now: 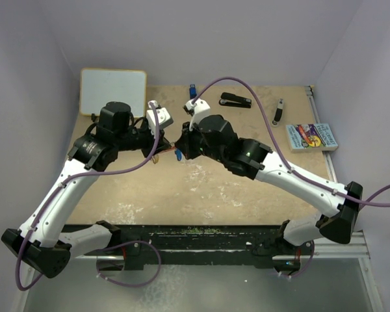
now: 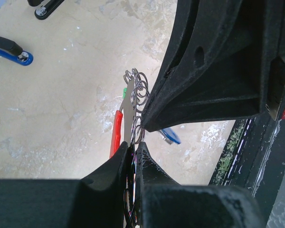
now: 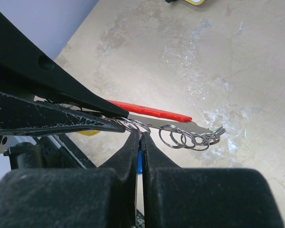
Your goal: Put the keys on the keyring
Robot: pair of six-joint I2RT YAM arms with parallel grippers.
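The keyring (image 3: 156, 111) is held over the middle of the table (image 1: 247, 195), its silvery wire rings clamped between the closed fingers of the left gripper (image 2: 134, 148). The right gripper (image 3: 140, 135) is pressed fully together, its tips set against the silvery rings (image 3: 187, 139) of the chain, just beside the left tips. Whether a ring is pinched there cannot be told.

Top cam sits high at the near edge, looking down on the whole table (image 1: 182, 195). Wrist cams ride low and super close, facing each other from opposite sides; both catch the same keyring (image 2: 115, 135) (image 3: 154, 111).
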